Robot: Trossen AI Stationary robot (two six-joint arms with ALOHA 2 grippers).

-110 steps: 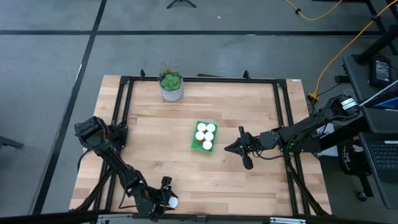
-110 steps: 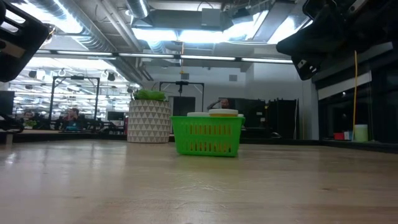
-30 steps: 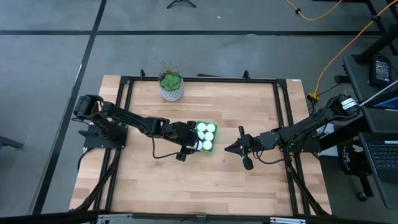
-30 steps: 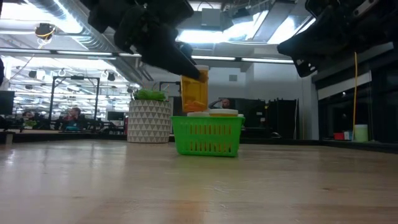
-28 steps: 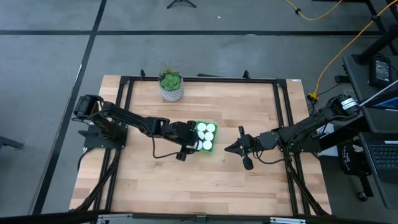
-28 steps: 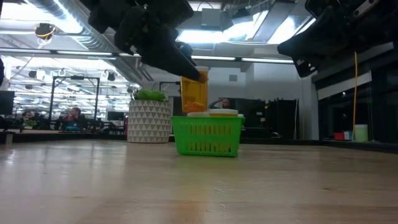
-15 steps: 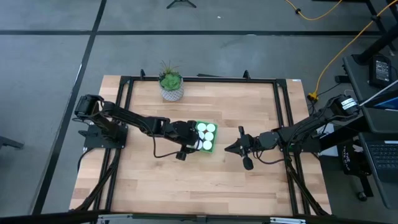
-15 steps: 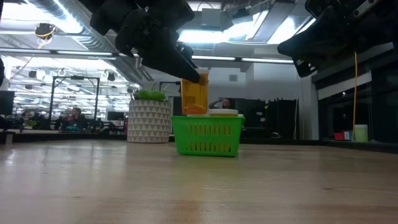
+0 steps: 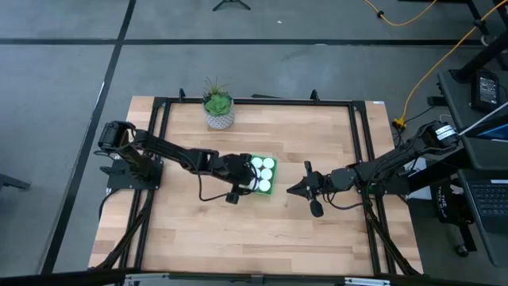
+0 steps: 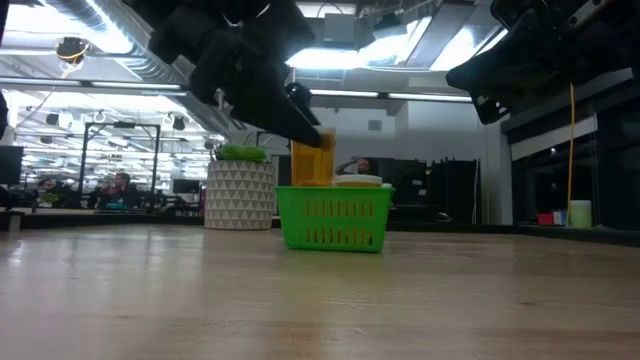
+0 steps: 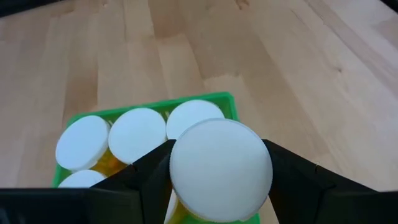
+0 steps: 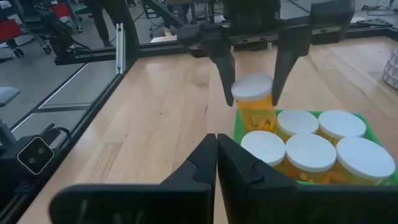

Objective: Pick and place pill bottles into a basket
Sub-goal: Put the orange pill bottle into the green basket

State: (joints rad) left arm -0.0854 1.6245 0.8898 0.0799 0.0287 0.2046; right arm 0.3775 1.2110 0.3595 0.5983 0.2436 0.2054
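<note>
the left gripper [image 12: 252,62] is reaching over the near-left corner of the small bright green rectangular plastic basket [image 9: 261,175], grasping a small orange cylindrical pill bottle with a round white cap [image 12: 252,99] between its two dark fingers [image 12: 219,59]. in the right wrist view the bottle is standing upright with its lower part already inside the basket's low wall, while its cap is sitting higher than the caps of the others. the low view is showing the same orange bottle [image 10: 312,160] rising above the basket's green rim [image 10: 334,191]. five more white-capped orange bottles [image 12: 309,151] are standing upright in the basket, packed side by side and touching. the basket is resting near the middle of the light wooden table [image 9: 302,238]. a white patterned pot holding a green plant [image 9: 218,107] is standing well apart, toward the far edge. the right gripper [image 9: 290,190] is hanging just to the right of the basket, its jaws clenched together and holding nothing.
</note>
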